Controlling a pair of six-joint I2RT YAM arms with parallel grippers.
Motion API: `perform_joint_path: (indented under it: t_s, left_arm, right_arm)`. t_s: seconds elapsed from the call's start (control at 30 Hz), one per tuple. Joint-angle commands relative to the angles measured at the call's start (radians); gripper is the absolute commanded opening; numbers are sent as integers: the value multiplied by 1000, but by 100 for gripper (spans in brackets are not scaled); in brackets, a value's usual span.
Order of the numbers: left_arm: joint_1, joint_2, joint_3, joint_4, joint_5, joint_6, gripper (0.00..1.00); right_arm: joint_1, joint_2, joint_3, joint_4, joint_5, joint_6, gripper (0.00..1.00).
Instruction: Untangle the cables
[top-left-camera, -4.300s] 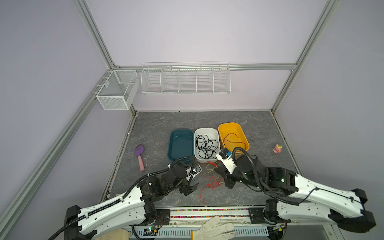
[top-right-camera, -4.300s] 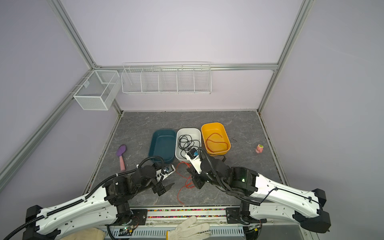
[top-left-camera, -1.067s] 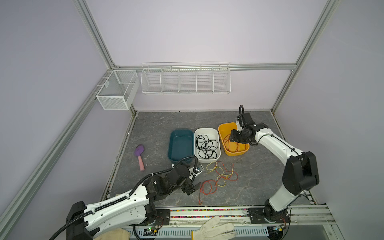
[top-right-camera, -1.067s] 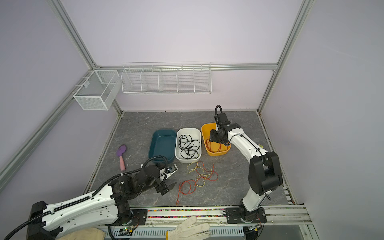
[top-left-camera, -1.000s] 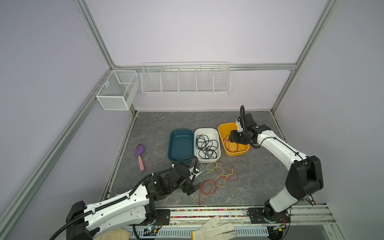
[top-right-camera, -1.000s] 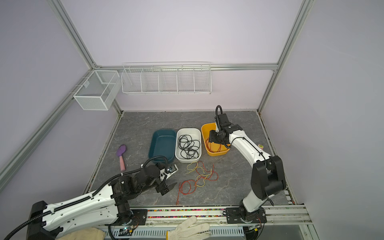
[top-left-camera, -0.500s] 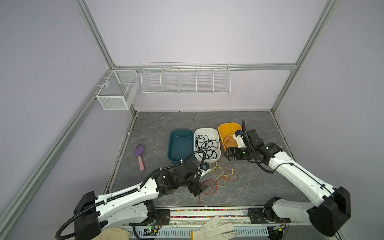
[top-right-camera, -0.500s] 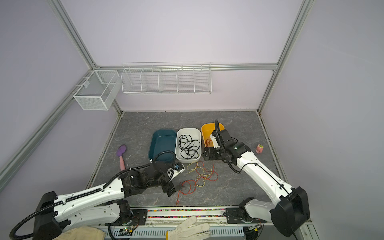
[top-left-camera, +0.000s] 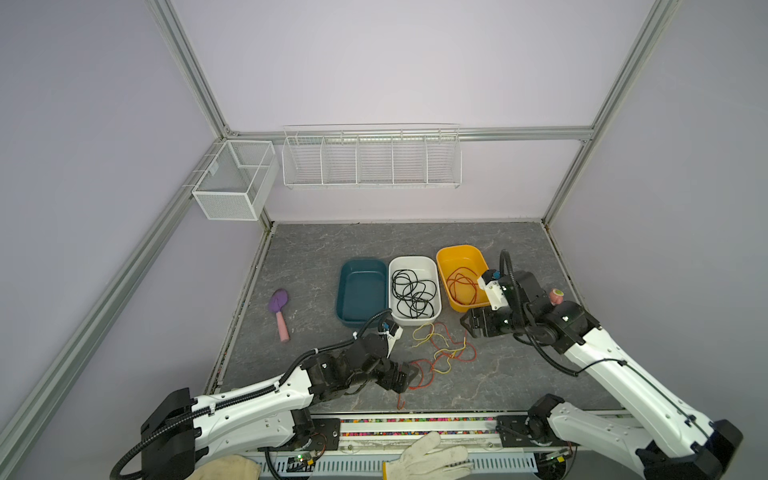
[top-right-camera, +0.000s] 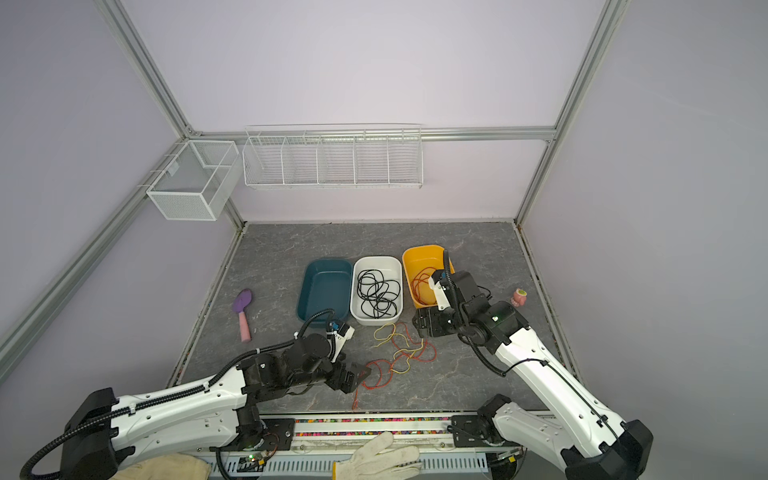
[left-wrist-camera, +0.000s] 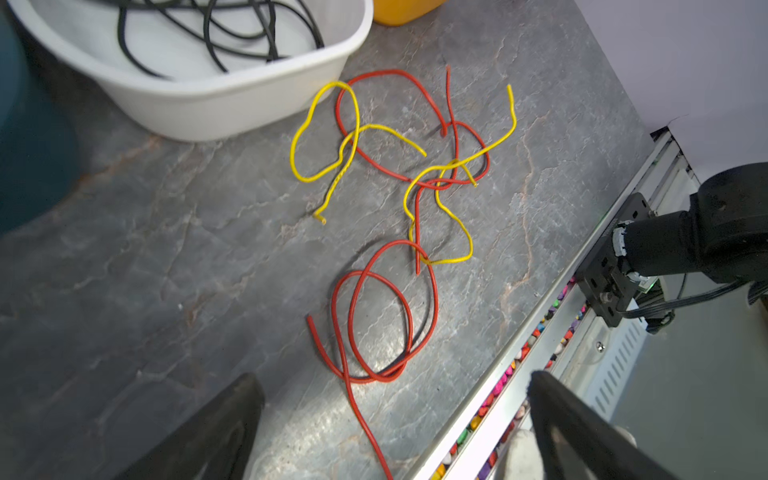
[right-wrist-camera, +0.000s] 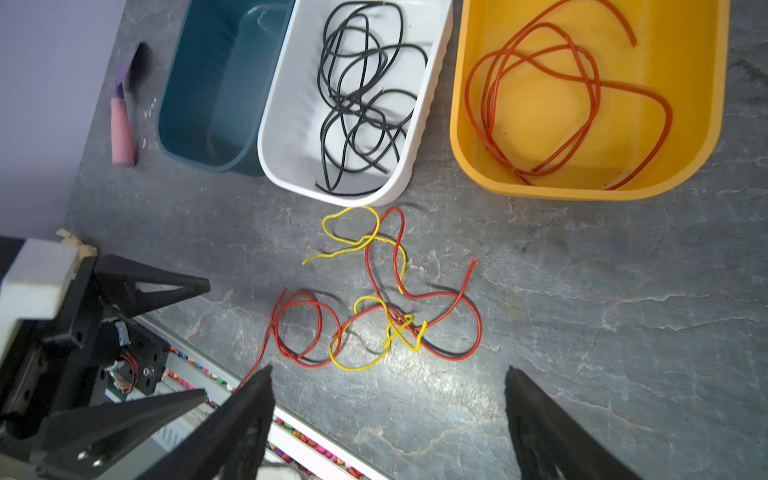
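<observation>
A tangle of red and yellow cables (top-left-camera: 446, 353) (top-right-camera: 405, 353) lies on the grey table in front of the bins; its knot shows in both wrist views (left-wrist-camera: 440, 181) (right-wrist-camera: 399, 328). Black cables (top-left-camera: 413, 293) (right-wrist-camera: 361, 104) fill the white bin (top-left-camera: 436, 266). One red cable (top-left-camera: 461, 286) (right-wrist-camera: 594, 79) lies in the yellow bin (top-left-camera: 478, 253). My left gripper (top-left-camera: 409, 376) (top-right-camera: 359, 374) (left-wrist-camera: 392, 376) is open at the near-left red loop, holding nothing. My right gripper (top-left-camera: 469, 326) (top-right-camera: 419, 322) (right-wrist-camera: 388, 370) hangs open and empty just right of the tangle.
An empty teal bin (top-left-camera: 360, 291) stands left of the white one. A purple and pink brush (top-left-camera: 279, 309) lies at the left and a small pink thing (top-left-camera: 555, 296) at the right. The front rail (top-left-camera: 415, 419) and a white glove (top-left-camera: 424, 457) border the near edge.
My right gripper has come back from over the yellow bin to the tangle's right side and opened wider. My left gripper has slid right, up to the red loop.
</observation>
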Motion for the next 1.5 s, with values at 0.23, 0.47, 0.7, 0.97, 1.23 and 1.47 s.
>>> perform_joint_path:
  t_s: [0.23,0.47,0.7,0.97,1.23,1.47]
  left_arm:
    - [-160,-7,-77,-6,-64,-273,93]
    - [-304,46,-45,-48,-147,-336,91]
    - [-333,156,-7,-71,-163,-325,87]
    - [-331,179,29,-70,-221,-285,77]
    - [-331,196,16,-42,-220,-287,57]
    - [-331,229,12,-26,-212,-288,42]
  right_arm:
    - [108,-29,17,-122,146,-40,88]
    - [127,-21,10,-114,177,-40,88]
    - [133,-28,8,-112,185,-41,88]
    - [144,-26,2,-110,190,-41,88]
    - [155,-18,3,-111,196,-40,88]
    - [160,-10,3,-112,201,-40,88]
